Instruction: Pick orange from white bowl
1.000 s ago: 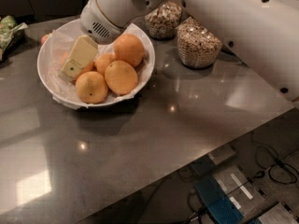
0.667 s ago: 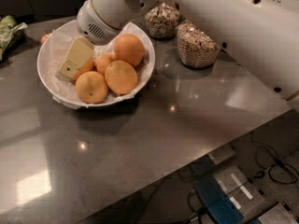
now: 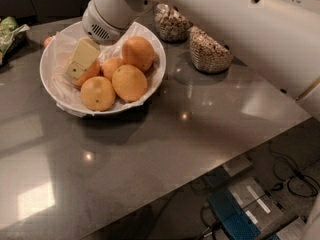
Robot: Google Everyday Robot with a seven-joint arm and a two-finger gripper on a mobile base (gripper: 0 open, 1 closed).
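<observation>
Drifted only a touch leftward over the last second, going by the end effector (image 3: 79, 66) — no shift among the fruit. Reaches down from the far side into the white bowl (image 3: 54, 90), with its pale yellow tip laid against the left flank of the pile. Cannot tell whether spread or pressed together. Probably angled in low like this to come alongside a fruit rather than down on top, given the crowding. Touches or nearly touches the orange (image 3: 90, 77) half hidden beneath it. Likeliest target, that one: resting in the bowl on crinkled wrap (image 3: 67, 101), hemmed in by four other oranges (image 3: 129, 82), not yet lifted. Kept bunched by the bowl's slope, so pulling one out may set the neighbours rolling. Placed toward the far left of the table (image 3: 150, 159), with two glass jars (image 3: 207, 51) near on the right — worth clearing on the way out.
</observation>
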